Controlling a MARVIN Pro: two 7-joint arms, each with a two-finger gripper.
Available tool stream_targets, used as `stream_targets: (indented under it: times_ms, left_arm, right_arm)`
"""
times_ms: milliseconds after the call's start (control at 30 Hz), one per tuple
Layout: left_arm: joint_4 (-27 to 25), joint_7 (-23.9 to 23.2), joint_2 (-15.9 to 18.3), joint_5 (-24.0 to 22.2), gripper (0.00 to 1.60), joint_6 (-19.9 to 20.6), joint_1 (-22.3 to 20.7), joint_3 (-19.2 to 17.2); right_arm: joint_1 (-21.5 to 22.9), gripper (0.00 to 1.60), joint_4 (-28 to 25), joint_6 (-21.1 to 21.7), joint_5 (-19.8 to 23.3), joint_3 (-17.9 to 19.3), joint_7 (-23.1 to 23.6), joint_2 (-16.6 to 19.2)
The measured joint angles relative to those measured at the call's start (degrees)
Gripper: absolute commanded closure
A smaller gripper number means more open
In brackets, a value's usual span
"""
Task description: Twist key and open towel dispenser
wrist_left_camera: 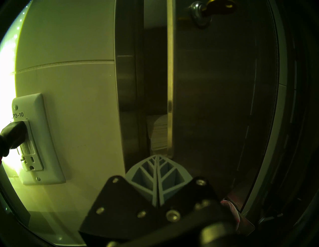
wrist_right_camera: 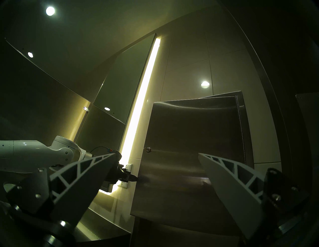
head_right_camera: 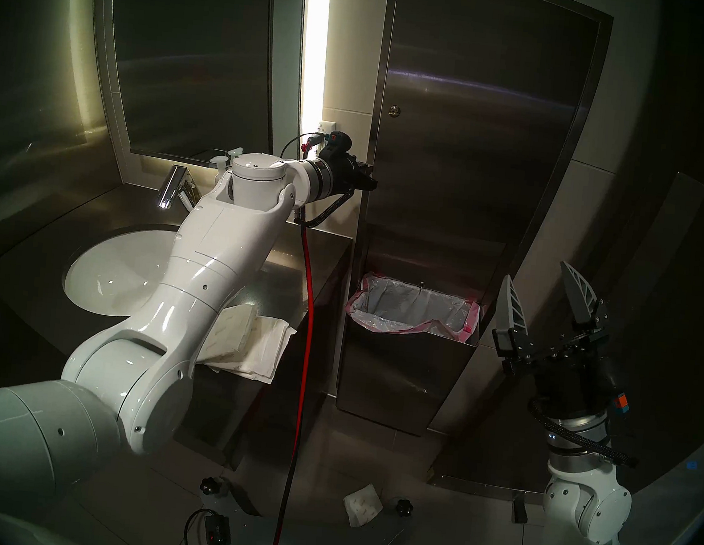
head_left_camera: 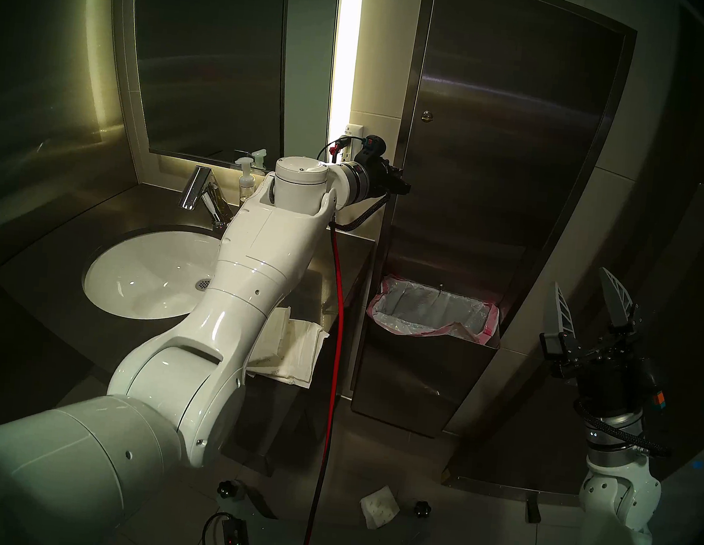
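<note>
At the near right of the head view, the right gripper [head_left_camera: 592, 297] is raised with its two ribbed fingers spread wide, nothing between them, and free space all round it. Farther in, on the counter [head_left_camera: 334, 264] by the sink [head_left_camera: 135, 279], lies a stack of folded paper towels [head_left_camera: 291, 350] at the counter's front corner. Beyond that, the left arm reaches level across the counter to the towel dispenser [head_left_camera: 505, 130]. The left gripper [wrist_left_camera: 157, 157] has its fingers pressed together, their tip at the door's free left edge, well below the lock. The door stands slightly ajar: a dark gap shows between its edge and the frame, with white towels inside. The key [wrist_left_camera: 219, 6] sits in the round lock above; its turn is hard to judge. The wall outlet [wrist_left_camera: 34, 138] lies just left of the frame.
</note>
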Motion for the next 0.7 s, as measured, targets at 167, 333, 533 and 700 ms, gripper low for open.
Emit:
stream_targets:
  times_ms: [167, 333, 533, 700]
  left_arm:
    - [3.26, -1.4, 0.23, -0.09, 1.6, -1.24, -2.08, 0.05]
    - [4.77, -2.62, 0.42, -0.55, 1.6, -2.3, -2.88, -0.12]
    - [2.56, -5.64, 1.39, -1.71, 1.6, -2.6, -2.61, -0.34]
    - [0.26, -6.95, 1.95, -2.66, 1.6, -2.48, -1.82, -0.35]
  right_arm:
    - [0.03, 0.0, 0.01, 0.0, 0.05, 0.01, -0.05, -0.06]
    - [0.06, 0.0, 0.02, 0.0, 0.08, 0.03, -0.09, -0.12]
    - [0.08, 0.0, 0.06, 0.0, 0.12, 0.05, -0.1, -0.15]
    - [0.09, 0.0, 0.11, 0.0, 0.15, 0.07, -0.1, -0.17]
